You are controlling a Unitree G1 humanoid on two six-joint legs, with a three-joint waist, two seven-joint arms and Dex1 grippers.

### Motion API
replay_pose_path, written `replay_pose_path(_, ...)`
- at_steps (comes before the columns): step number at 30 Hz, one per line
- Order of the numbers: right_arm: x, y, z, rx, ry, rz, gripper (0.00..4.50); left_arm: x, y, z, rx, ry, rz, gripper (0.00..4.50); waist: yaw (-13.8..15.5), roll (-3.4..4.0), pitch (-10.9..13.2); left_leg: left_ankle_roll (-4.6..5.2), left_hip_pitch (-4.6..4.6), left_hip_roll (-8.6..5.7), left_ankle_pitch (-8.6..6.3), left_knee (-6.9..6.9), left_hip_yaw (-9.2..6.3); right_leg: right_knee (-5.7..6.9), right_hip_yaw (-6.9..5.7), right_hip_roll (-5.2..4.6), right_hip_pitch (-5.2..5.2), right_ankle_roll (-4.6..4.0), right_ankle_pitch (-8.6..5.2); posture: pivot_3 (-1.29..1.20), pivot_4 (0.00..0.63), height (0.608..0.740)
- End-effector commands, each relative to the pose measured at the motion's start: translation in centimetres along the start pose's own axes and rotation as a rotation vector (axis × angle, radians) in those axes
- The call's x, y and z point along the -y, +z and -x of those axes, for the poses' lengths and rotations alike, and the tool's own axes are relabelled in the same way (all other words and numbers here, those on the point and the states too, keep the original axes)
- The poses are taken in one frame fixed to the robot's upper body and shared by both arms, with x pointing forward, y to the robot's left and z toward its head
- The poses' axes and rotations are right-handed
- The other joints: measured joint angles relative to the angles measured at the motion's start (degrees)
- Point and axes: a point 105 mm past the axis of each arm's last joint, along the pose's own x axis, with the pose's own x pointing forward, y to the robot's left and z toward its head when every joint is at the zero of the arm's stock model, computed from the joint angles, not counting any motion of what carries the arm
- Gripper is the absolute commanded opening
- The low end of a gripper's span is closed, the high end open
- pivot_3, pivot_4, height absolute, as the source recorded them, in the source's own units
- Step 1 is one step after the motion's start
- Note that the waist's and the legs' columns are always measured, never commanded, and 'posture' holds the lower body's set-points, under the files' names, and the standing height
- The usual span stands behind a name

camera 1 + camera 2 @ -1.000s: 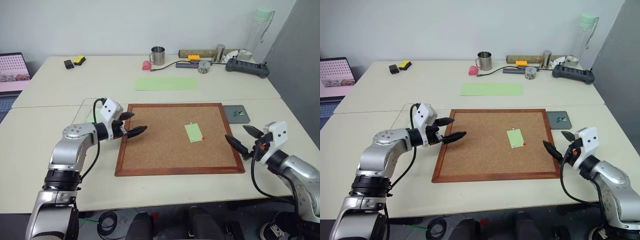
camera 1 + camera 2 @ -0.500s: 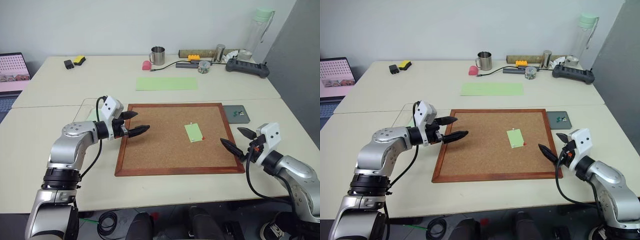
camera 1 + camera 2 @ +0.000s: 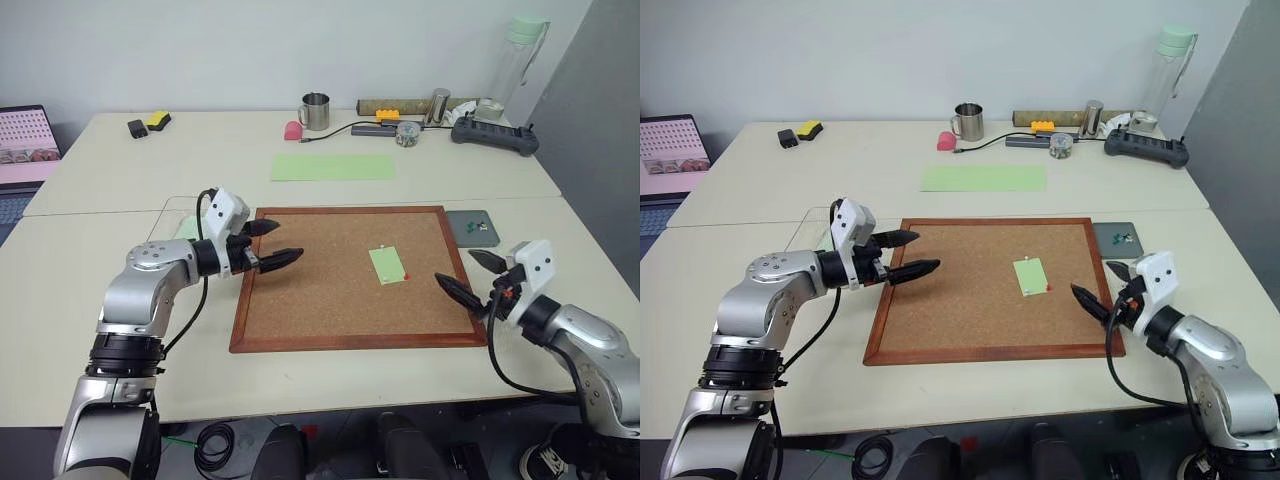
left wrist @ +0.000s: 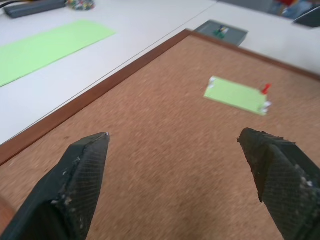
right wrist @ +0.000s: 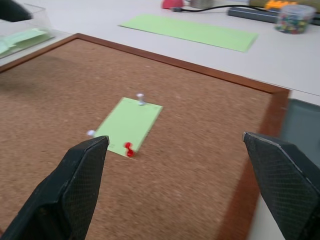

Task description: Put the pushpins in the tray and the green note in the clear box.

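Your left gripper (image 3: 272, 243) hovers over the left edge of the cork board (image 3: 330, 300), fingers spread wide, nothing between them. Your right gripper (image 3: 467, 274) sits at the board's right edge, near its front-right corner, also wide open and empty.

The green note (image 3: 386, 265) lies flat on the right half of the board, well apart from both grippers. A red pushpin (image 5: 129, 148) stands at the note's corner nearest the board's front-right; two paler pushpins, one (image 5: 141, 98) at the note's far edge and one (image 5: 90, 133) at its left front corner, hold the rest.

The tray (image 3: 472, 226) rests on the table just beside the board's back-right corner, with a few small green pins (image 3: 472, 229) in it. The clear box (image 3: 180, 222) sits on the table off the board's back-left corner, behind your left arm, with pale-green paper inside.

A long green sheet (image 3: 333, 167) lies on the table beyond the board's back edge.
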Motion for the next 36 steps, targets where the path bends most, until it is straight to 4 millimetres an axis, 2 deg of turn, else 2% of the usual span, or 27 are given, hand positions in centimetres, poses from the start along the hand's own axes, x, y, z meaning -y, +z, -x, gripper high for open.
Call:
replay_pose_path(1, -0.7, 1.3, -1.2, 0.034, 0.058, 0.06, 4.5, 1.6, 1.6, -0.8, 0.06, -0.089, -0.028, 3.46, 0.0, 0.0, 0.0, 0.0, 0.0, 0.0, 0.0, 0.0, 0.0, 0.0, 0.0, 0.0, 0.0, 0.0, 0.0, 0.0, 0.15, 0.74)
replay_pose_path(7, -1.8, 1.4, -2.7, 0.04, 0.135, 0.058, 4.5, 3.3, 0.3, -2.5, 0.039, -0.16, -0.032, 2.41, 0.0, -0.01, 0.0, 0.0, -0.02, 0.0, 0.0, 0.0, -0.02, -0.01, -0.02, 0.02, -0.01, 0.0, 0.0, 0.0, 0.15, 0.74)
replay_pose_path(19, -1.2, 0.1, -4.4, 0.029, 0.11, 0.033, 4.5, 4.1, -2.4, -5.2, -0.027, -0.223, -0.031, 0.14, 0.0, -0.01, 0.0, 0.0, -0.02, 0.0, 0.0, 0.0, -0.01, -0.01, -0.01, 0.02, -0.02, -0.01, 0.01, 0.0, 0.15, 0.74)
replay_pose_path(28, -1.1, -0.6, -5.5, 0.033, 0.089, 0.024, 4.5, 4.8, -4.3, -6.5, -0.055, -0.241, -0.021, 0.07, 0.0, 0.0, 0.0, 0.0, -0.03, 0.0, 0.0, 0.01, -0.01, -0.01, 0.0, 0.02, -0.02, -0.03, 0.02, 0.0, 0.15, 0.74)
replay_pose_path(33, -1.3, 0.8, -7.8, 0.065, 0.116, 0.06, 4.5, 4.5, -7.4, -7.1, -0.152, -0.2, 0.024, 0.07, -0.2, 0.0, 0.0, 0.01, 0.04, 0.0, 0.0, 0.02, 0.02, 0.02, 0.03, 0.03, -0.01, -0.02, 0.02, 0.0, 0.15, 0.74)
replay_pose_path(36, -0.6, 1.2, -9.5, 0.051, 0.081, 0.057, 4.5, 4.6, -8.6, -7.5, -0.19, -0.183, 0.04, 0.07, -0.1, 0.07, 0.0, 0.01, 0.07, 0.01, 0.0, 0.01, 0.0, 0.03, 0.0, 0.04, 0.01, -0.13, 0.08, 0.0, 0.15, 0.74)
